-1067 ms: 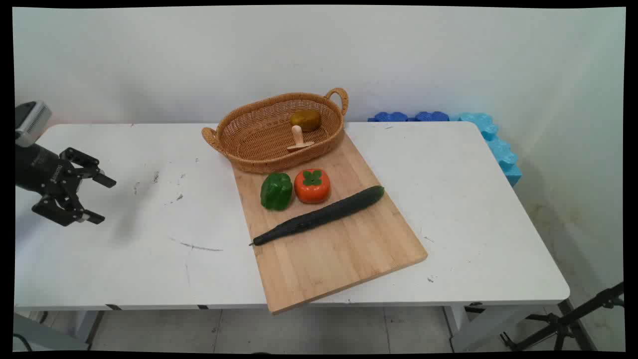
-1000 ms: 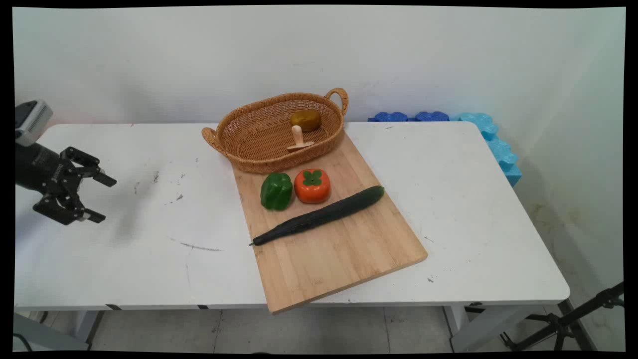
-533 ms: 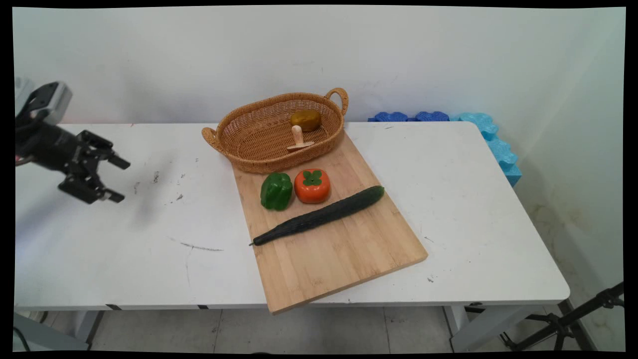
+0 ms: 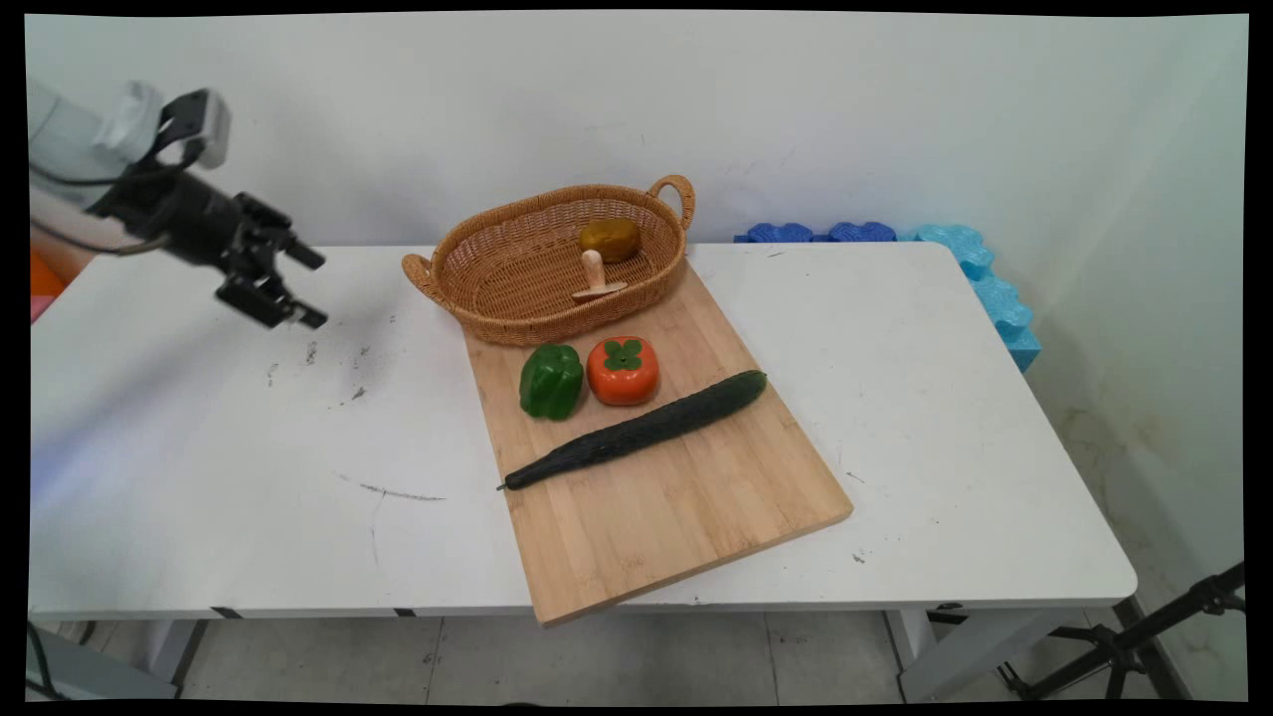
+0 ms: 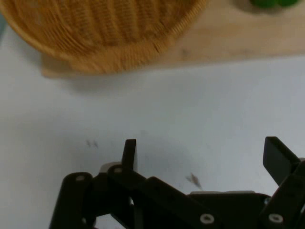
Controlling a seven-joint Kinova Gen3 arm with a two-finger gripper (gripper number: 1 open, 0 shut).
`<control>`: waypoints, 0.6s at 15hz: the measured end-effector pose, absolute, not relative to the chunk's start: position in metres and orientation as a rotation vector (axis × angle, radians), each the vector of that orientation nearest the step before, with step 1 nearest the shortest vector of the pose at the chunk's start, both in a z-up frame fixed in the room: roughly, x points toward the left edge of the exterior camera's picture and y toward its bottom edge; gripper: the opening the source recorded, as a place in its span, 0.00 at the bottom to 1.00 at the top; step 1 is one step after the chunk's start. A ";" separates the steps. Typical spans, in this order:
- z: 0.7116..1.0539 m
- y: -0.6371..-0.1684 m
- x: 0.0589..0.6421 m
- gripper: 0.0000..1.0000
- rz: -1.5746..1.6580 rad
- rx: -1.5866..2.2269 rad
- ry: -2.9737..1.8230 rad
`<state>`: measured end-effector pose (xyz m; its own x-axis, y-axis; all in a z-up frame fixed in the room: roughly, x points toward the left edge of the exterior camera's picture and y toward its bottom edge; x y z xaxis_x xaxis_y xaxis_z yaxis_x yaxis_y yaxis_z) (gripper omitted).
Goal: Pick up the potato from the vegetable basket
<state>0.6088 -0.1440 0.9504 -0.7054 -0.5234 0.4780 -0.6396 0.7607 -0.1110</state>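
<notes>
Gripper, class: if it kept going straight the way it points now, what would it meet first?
Possibly the table. The open gripper hangs above bare table, aimed mostly down; in the hand view the basket lies off at the top left. Depth is unclear, so it might touch the table short of the basket.

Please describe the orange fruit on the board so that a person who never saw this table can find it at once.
A wooden board lies in the middle of the white table, with a wicker basket on its far end. Just in front of the basket stand two round things side by side: a green pepper and, touching its right side, the orange fruit. It alone is orange, with a green leaf on top.
</notes>
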 end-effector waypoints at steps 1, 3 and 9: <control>0.953 -0.154 0.604 1.00 0.390 0.888 -2.528; 0.960 -0.180 0.593 1.00 0.423 0.898 -2.511; 0.966 -0.258 0.556 1.00 0.507 0.906 -2.466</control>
<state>0.5558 -0.2583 0.9659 -0.6764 -0.5060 0.5352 -0.6760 0.7150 -0.1784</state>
